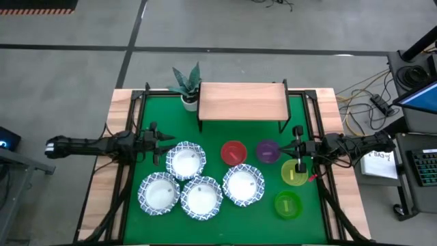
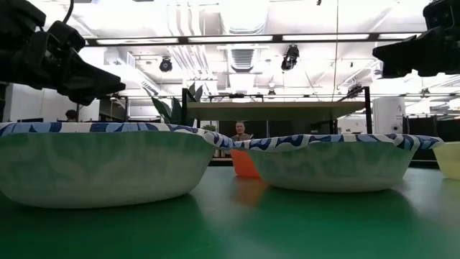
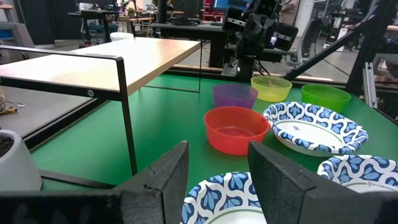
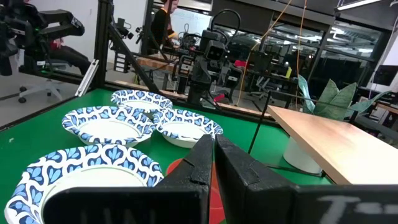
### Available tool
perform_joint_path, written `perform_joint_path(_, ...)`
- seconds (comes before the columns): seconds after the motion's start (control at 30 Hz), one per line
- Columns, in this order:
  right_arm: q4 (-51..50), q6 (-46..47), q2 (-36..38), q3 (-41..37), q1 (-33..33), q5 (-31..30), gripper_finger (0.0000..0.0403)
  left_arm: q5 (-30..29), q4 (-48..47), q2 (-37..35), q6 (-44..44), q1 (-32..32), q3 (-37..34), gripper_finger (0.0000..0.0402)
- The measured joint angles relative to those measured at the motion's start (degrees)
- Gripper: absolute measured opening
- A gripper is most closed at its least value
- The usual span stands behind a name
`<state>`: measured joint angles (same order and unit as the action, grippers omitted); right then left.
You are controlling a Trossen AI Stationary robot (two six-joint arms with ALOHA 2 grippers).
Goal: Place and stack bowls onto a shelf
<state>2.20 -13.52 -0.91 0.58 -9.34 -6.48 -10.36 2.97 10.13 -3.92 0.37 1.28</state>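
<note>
Since nothing sits on the shelf [image 1: 242,99] yet, the coming move turns on which arm is closer to which bowl. Nearest the front edge, well short of the shelf, lie three of the wide white bowls [image 1: 200,196], with the green bowl [image 1: 287,204] off to their right. One row closer to the shelf, the left gripper [image 1: 162,142], fingers apart and empty, hovers just beside the fourth white bowl [image 1: 186,161], probably its first pick. The right gripper [image 1: 298,152], fingers together, hangs just behind the yellow bowl [image 1: 293,173], beside the purple bowl [image 1: 267,151] and red bowl [image 1: 233,152].
</note>
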Motion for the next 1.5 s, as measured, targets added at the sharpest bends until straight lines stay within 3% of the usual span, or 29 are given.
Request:
perform_joint_path(1.3, -0.02, 0.0, 0.0, 0.0, 0.0, -0.02, 0.0009, -0.01, 0.01, 0.02, 0.0, 0.01, 0.0, 0.0149)
perform_joint_path(1.5, 0.0, -0.46, 0.0, 0.0, 0.0, -0.01, 0.0009, -0.87, 4.9, 0.02, -2.72, -0.06, 0.0, 0.0149)
